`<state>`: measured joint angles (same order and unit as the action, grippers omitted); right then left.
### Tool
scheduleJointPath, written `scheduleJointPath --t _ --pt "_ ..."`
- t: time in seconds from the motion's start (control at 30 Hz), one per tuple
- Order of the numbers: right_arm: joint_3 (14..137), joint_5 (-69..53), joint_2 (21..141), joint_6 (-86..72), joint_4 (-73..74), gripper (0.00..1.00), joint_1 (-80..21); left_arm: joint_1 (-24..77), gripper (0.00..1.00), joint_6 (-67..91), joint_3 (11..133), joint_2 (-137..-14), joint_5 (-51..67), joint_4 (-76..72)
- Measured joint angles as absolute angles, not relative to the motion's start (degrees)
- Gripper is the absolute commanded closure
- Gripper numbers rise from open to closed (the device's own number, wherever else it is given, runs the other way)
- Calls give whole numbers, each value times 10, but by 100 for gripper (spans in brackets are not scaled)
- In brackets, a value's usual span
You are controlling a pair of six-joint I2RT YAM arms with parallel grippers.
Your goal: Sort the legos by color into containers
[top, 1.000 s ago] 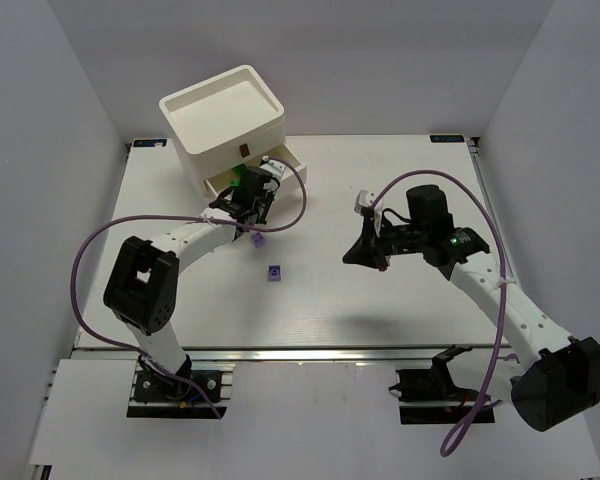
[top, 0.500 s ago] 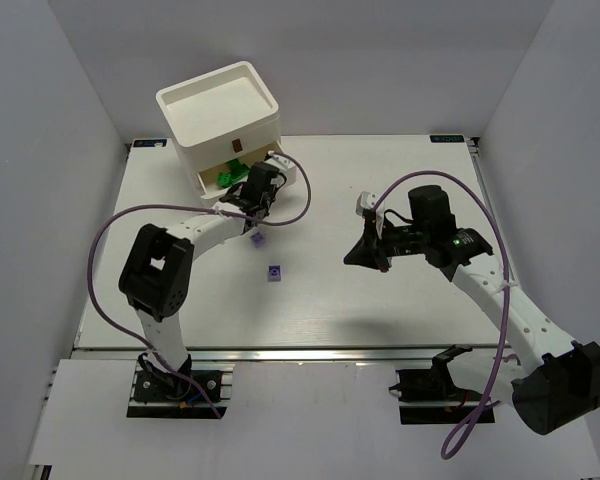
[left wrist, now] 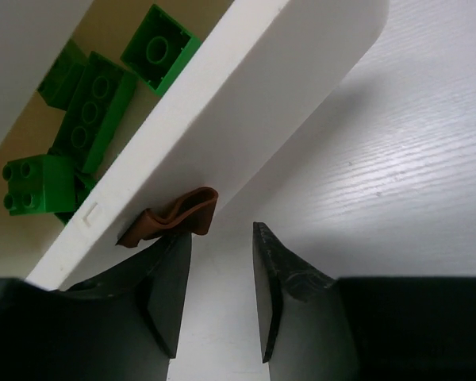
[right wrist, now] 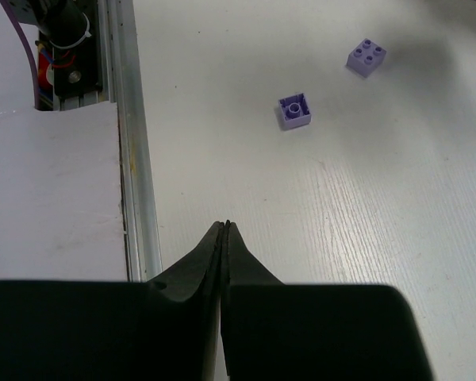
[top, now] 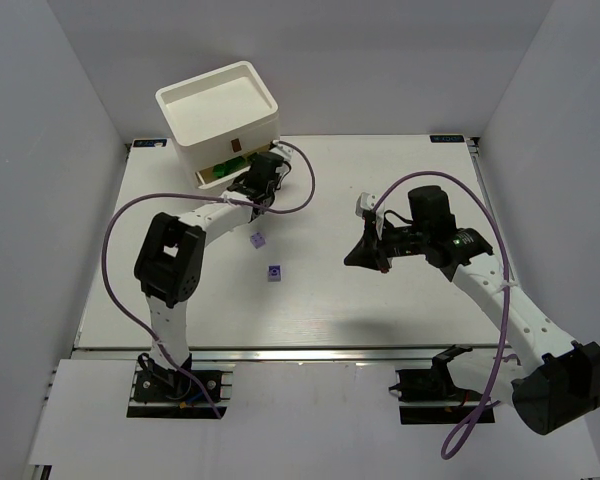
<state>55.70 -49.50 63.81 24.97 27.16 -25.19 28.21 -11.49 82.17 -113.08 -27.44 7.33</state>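
On the white table (top: 380, 320), my left gripper (left wrist: 220, 238) moves, fingers apart, at the drawer's (left wrist: 262, 95) brown handle (left wrist: 173, 218). My right gripper (right wrist: 224, 226), well apart from that drawer, is pinched together.

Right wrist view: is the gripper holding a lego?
No, the right gripper is shut on nothing; two purple legos lie on the table.

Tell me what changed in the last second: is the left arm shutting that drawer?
Yes. The left arm's fingers moved toward the white unit, pushing the drawer of green bricks in until it is nearly shut; they are open by its brown handle, gripping nothing. The right arm, its fingers shut, and the two purple bricks on the table stayed put.
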Motion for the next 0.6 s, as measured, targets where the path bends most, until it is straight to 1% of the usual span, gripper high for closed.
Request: scheduleJointPath --t 0.2,0.43,0.53,0.6 --pt "557 -495 639 255 272 100 -252 248 45 -131 842 -1142 -300 48" --pt "557 -495 647 259 274 100 -252 216 42 -135 853 -1142 -309 14" --pt "558 -495 652 260 276 100 -252 215 43 -135 853 -1145 -308 11" --pt "559 -495 656 260 277 100 -252 215 47 -135 853 -1146 -306 11"
